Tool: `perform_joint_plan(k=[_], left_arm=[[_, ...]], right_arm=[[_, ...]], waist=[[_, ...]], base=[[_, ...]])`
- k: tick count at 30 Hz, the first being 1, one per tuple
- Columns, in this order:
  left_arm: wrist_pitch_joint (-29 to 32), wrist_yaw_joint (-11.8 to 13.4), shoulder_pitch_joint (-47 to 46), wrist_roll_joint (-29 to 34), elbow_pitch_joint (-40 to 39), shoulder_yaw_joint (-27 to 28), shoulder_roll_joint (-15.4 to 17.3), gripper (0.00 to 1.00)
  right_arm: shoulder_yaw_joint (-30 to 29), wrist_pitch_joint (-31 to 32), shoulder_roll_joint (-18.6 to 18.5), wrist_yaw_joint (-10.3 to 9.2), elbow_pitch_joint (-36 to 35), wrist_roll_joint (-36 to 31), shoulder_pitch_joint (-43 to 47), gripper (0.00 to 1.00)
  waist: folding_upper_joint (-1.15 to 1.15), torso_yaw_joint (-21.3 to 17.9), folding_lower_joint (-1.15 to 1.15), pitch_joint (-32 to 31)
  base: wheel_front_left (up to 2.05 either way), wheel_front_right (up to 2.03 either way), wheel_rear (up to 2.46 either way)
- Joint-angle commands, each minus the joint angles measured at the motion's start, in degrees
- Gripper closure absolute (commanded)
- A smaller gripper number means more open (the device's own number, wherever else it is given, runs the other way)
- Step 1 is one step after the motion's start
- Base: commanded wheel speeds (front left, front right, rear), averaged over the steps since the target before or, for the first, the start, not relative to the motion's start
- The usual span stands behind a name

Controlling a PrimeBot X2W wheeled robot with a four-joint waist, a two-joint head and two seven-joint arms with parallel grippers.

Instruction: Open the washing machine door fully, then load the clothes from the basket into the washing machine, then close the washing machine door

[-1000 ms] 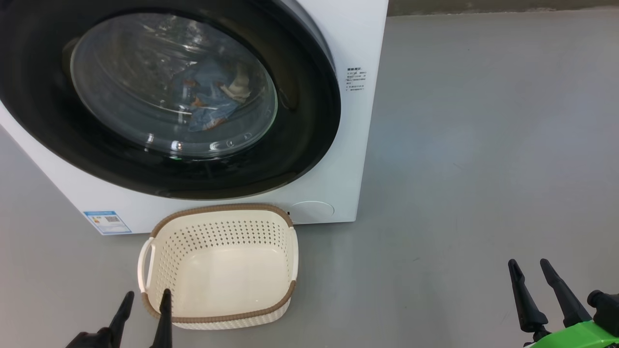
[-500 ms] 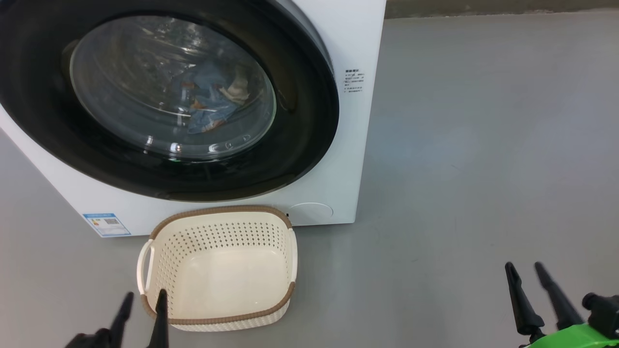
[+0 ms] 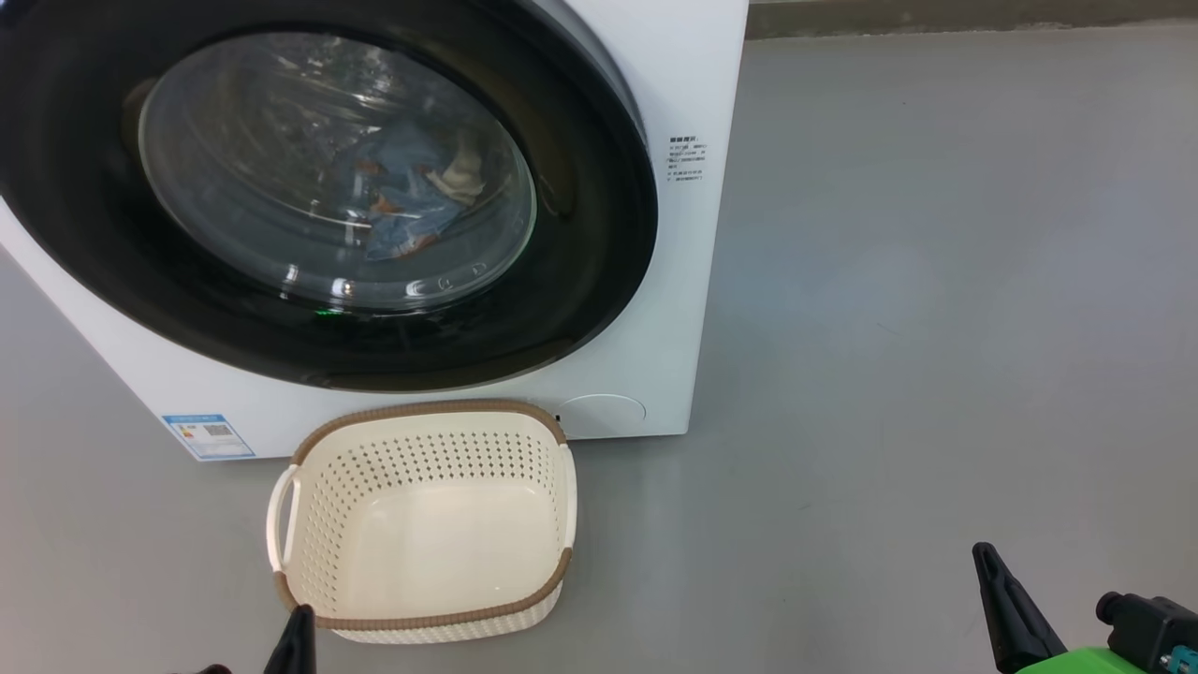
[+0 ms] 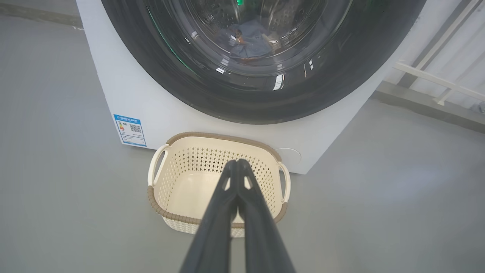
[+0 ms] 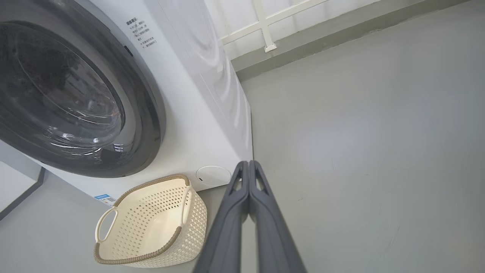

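Left gripper (image 4: pixel 237 163) and right gripper (image 5: pixel 249 165) rest pressed together, empty; basket (image 3: pixel 421 409) empty, clothes (image 3: pixel 402 201) behind washing machine door (image 3: pixel 580 281) (closure unconfirmed: if uncaught, it could swing open).

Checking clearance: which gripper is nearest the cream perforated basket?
The left gripper, its tip beside the cream basket's brown rim; the right gripper is well off over grey floor.

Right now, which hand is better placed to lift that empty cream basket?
Probably the left hand: shut, it points at the cream perforated plastic basket, while the right hand hangs over grey floor farther off.
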Motion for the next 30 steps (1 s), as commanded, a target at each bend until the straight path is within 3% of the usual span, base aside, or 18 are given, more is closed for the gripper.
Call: perform_joint_plan(k=[1, 30], left_arm=[[0.21, -0.01, -1.34, -1.71, -1.28, 0.51, 0.76, 1.00], [4.93, -0.05, -3.48, -19.40, -1.57, 1.88, 1.04, 1.00]], right_arm=[[-0.33, 0.26, -0.60, -0.03, -1.50, 1.45, -0.43, 1.00], [-1.64, 4.97, 1.12, -0.10, -2.72, 15.99, -1.98, 1.00]], waist=[[0.00, 0.03, -0.07, 0.03], [0.00, 0.43, -0.09, -0.51]], base=[[0.00, 0.00, 0.00], [0.00, 0.00, 0.00]])
